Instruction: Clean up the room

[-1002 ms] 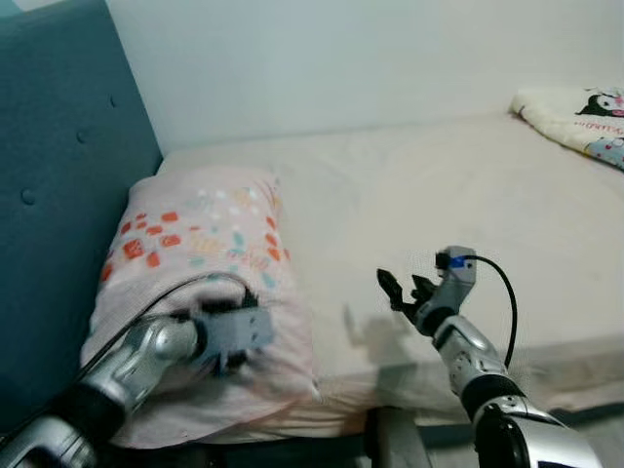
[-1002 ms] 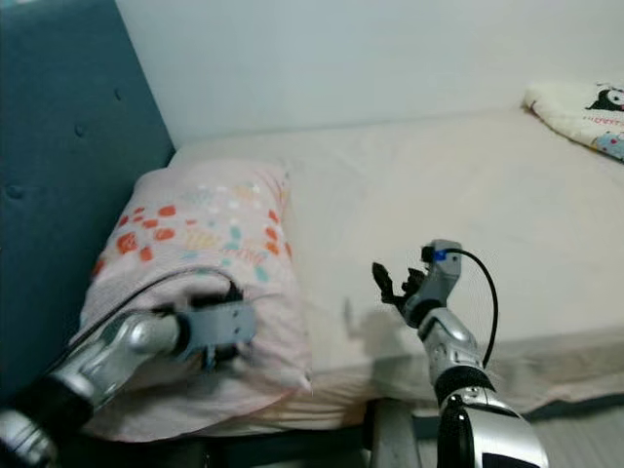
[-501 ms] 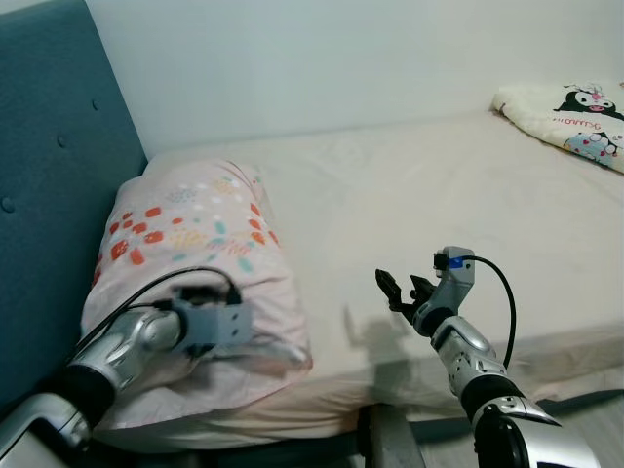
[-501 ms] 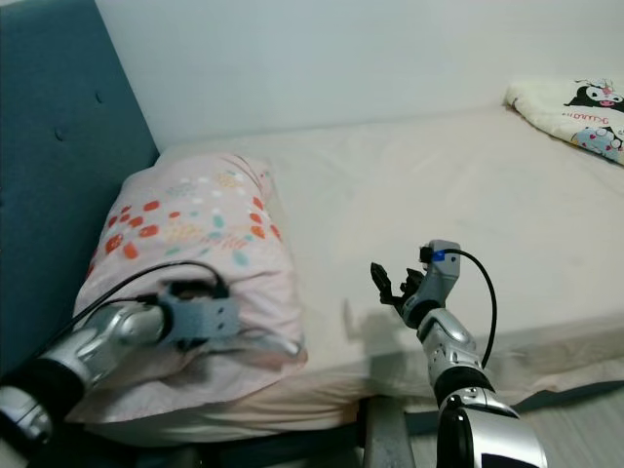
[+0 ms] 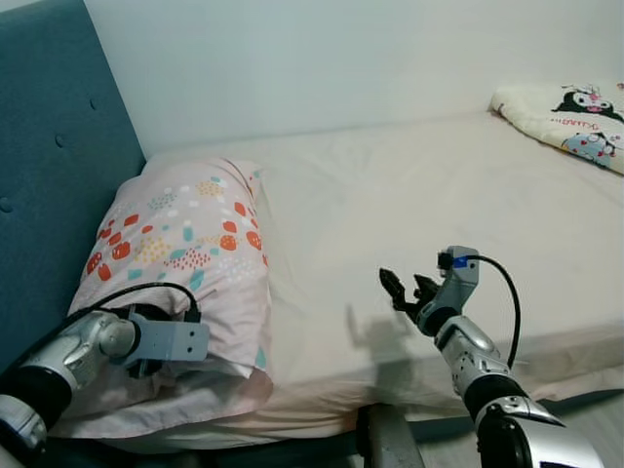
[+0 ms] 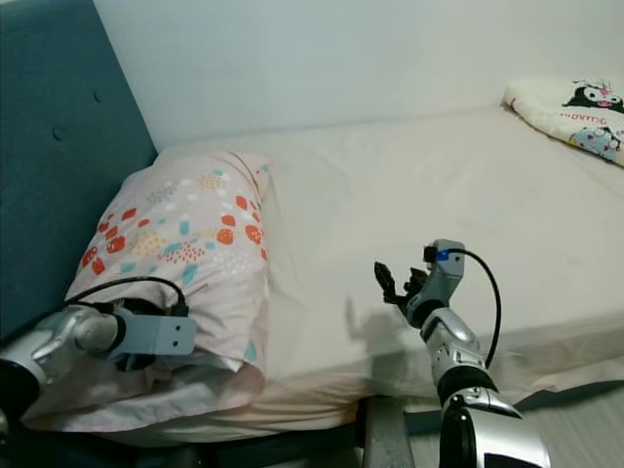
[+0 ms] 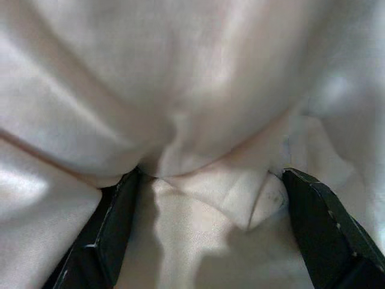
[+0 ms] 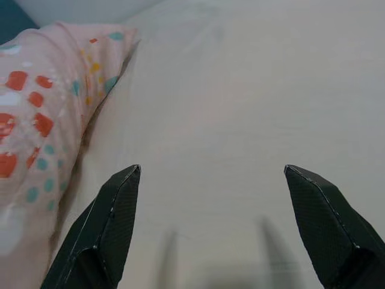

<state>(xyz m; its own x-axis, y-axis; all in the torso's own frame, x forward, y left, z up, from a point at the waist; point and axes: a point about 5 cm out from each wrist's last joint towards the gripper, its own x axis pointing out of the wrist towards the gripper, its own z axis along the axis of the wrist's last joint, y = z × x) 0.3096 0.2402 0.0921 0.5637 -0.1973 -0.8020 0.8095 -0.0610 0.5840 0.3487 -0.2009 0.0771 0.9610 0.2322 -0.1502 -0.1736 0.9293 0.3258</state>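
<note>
A pink pillow (image 5: 185, 263) with orange and teal spots lies at the head of the bed, leaning towards the teal headboard (image 5: 49, 146). My left gripper (image 7: 210, 174) is pushed into the pillow's near side with its black fingers (image 7: 108, 235) spread, and pillow fabric bulges between them. From the eye views its tips are buried in the fabric behind the grey wrist housing (image 5: 166, 341). My right gripper (image 5: 408, 288) hovers open and empty over the cream mattress (image 5: 439, 195) near its front edge, to the right of the pillow.
A folded cream blanket (image 5: 565, 107) with cartoon prints lies at the far right of the bed. A pale wall runs behind the mattress. The bed's front edge and a strip of grey floor (image 5: 595, 429) sit below my right arm.
The pillow has swung left and now leans on the headboard, with its spotted face turned up. My left arm has drawn back to the left with it. The right arm has held still.
</note>
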